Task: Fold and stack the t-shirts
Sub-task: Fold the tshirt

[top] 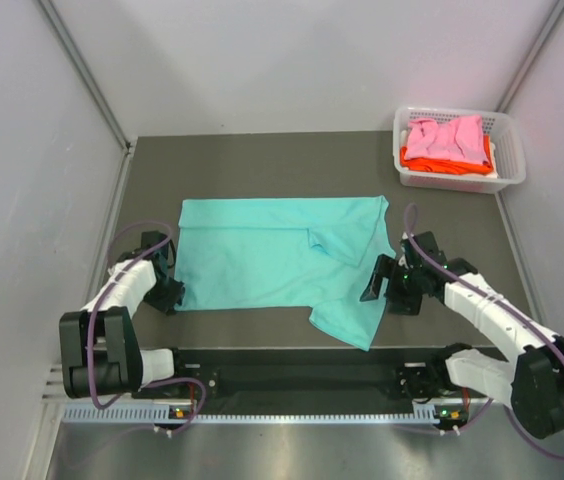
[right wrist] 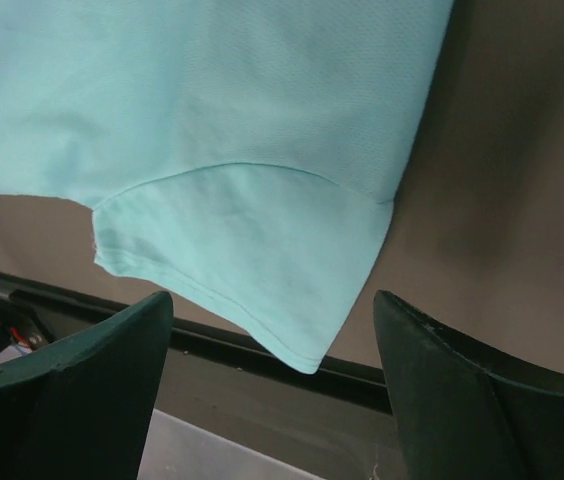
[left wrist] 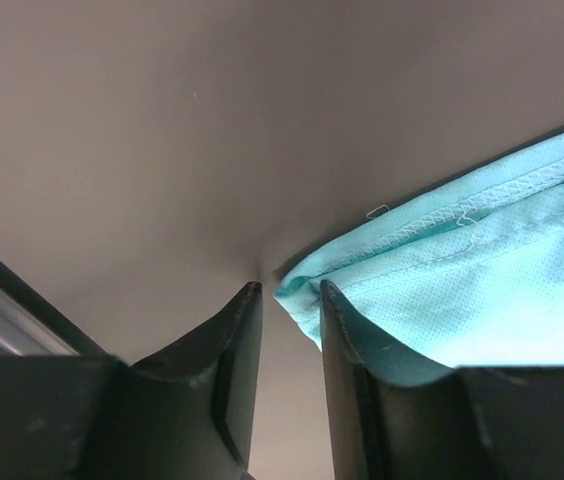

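The teal t-shirt point(top: 262, 255) lies spread flat across the middle of the table point(top: 262, 165), its long side running left to right in the top view. One sleeve point(right wrist: 252, 250) trails toward the lower centre of that view, down to the table's near edge.

The left gripper point(top: 169, 292) sits low at the shirt's lower left corner. In the left wrist view its fingers stand a narrow way apart with bare table showing through the gap. The stitched hem corner point(left wrist: 297, 295) lies just at their tips, against the right-hand finger. The cloth does not fill the gap, and nothing is clamped.

The right gripper point(top: 377, 280) is just beside the shirt's right edge, at centre right of the top view. Its fingers are spread wide. In the right wrist view the sleeve lies beyond and between them, touching neither, and its tip overlaps the dark strip at the table's edge.

In the upper right of the top view, well apart from both arms, a white basket point(top: 452, 182) holds the pink t-shirt point(top: 447, 135), which lies on top of the orange t-shirt point(top: 442, 166).
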Tool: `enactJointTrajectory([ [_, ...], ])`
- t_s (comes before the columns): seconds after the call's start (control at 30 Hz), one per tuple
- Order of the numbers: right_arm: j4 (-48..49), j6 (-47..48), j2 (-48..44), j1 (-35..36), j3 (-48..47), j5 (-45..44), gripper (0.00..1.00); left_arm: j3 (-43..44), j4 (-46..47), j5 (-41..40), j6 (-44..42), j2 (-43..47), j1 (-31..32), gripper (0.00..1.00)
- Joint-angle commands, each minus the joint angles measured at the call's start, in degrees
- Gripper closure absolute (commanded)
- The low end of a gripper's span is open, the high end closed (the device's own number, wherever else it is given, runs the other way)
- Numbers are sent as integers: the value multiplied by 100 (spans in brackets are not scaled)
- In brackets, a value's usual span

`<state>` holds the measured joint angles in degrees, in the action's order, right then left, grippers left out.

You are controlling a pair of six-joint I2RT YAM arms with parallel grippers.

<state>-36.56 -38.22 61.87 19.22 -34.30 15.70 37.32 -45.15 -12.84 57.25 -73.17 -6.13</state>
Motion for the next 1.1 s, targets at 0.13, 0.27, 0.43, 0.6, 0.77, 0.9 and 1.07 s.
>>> enactJointTrajectory([
  [0.13,-88,-458,-254,-103,240,-507,16,-146,173,159,128,-92,-81,60],
  [0.27,-141,-546,-105,-103,389,-542,20,-173,146,71,207,-154,-169,69],
  [0.43,-62,-905,-149,239,652,-481,28,-85,155,71,207,-163,-257,89],
  [0.6,209,-1152,-105,485,758,-551,41,-49,129,18,119,-84,-248,100],
  [0.77,456,-1460,264,696,934,-577,48,-172,94,89,216,39,-257,100],
  [0.9,527,-1724,326,846,908,-770,56,-216,76,159,260,153,-257,100],
  [1.07,360,-2058,186,908,1048,-981,68,-173,6,107,199,224,-257,100],
])
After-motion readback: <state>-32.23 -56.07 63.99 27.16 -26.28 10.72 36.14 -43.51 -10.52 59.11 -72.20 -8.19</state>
